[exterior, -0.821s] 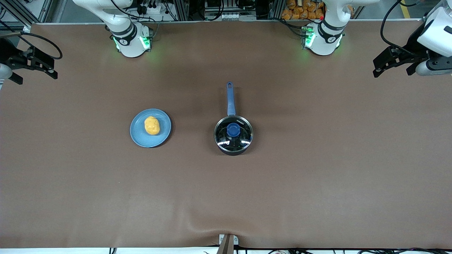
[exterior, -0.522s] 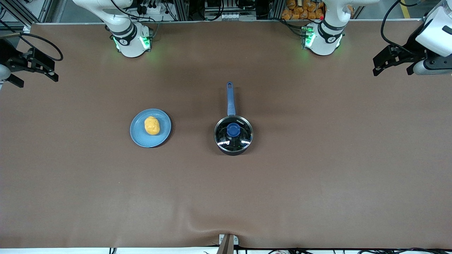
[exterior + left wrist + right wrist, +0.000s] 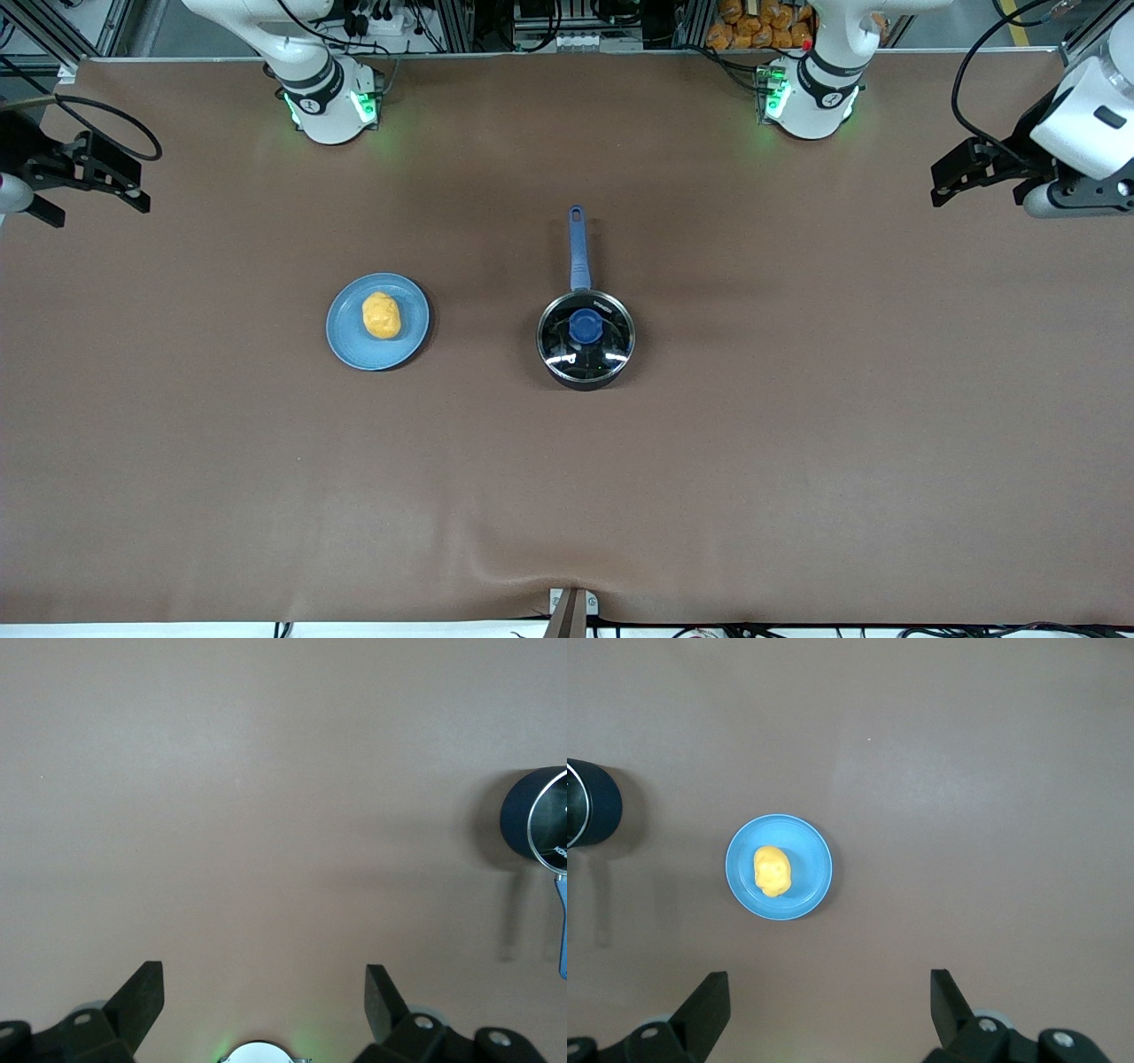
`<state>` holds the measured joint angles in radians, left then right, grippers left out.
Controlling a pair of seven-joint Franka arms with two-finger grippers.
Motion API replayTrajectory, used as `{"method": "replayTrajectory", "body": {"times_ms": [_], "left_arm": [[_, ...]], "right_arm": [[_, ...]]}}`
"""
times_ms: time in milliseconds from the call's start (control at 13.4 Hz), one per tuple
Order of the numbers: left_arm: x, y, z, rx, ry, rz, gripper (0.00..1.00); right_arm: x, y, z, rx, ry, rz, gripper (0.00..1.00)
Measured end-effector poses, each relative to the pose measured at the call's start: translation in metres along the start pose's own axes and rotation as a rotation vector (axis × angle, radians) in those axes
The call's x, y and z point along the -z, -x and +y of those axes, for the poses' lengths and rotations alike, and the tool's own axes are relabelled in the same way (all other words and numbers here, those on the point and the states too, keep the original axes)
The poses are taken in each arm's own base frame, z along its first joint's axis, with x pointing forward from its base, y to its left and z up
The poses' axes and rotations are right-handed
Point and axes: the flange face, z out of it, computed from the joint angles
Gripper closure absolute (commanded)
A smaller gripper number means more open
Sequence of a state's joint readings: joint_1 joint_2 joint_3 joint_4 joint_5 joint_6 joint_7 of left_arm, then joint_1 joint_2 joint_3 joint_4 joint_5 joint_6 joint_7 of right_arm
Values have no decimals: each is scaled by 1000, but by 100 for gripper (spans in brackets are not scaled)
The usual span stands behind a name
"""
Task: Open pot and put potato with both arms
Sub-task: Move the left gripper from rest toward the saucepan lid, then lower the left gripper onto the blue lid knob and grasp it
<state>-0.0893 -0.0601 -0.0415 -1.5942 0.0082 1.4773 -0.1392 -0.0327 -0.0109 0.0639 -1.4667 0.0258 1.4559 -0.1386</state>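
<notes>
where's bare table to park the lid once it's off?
Bare brown table runs from the pot toward the left arm's end, and nearer the camera. Tighter between pot and plate holding the potato. Both pincers, left and right, hang open at the ends.

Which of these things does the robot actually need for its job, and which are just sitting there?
Needed:
- small black saucepan with blue handle
- clear glass lid with blue knob, on it
- lumpy yellow potato

Just there:
- flat blue plate under the potato
- brown table cover

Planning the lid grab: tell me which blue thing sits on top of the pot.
The knob: a small round blue piece at the centre of the glass lid. The blue handle sticks out from the pot's side; the blue plate lies apart, holding the potato.
</notes>
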Motion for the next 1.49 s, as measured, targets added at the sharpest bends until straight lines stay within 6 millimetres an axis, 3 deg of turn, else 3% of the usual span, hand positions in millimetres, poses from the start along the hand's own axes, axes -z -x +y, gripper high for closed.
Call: {"method": "replayTrajectory", "body": {"times_ms": [746, 1194, 1343, 1493], "left_arm": [[-9, -7, 5, -8, 4, 35, 0], [-37, -17, 14, -20, 8, 63, 0], [-48, -20, 28, -38, 9, 67, 0], [-59, -22, 66, -12, 14, 72, 0]], "right_arm": [[-3, -2, 0, 1, -2, -6, 0], [-4, -2, -2, -47, -4, -8, 0], [-4, -2, -3, -67, -5, -9, 0], [-4, -2, -3, -72, -5, -10, 0]]}}
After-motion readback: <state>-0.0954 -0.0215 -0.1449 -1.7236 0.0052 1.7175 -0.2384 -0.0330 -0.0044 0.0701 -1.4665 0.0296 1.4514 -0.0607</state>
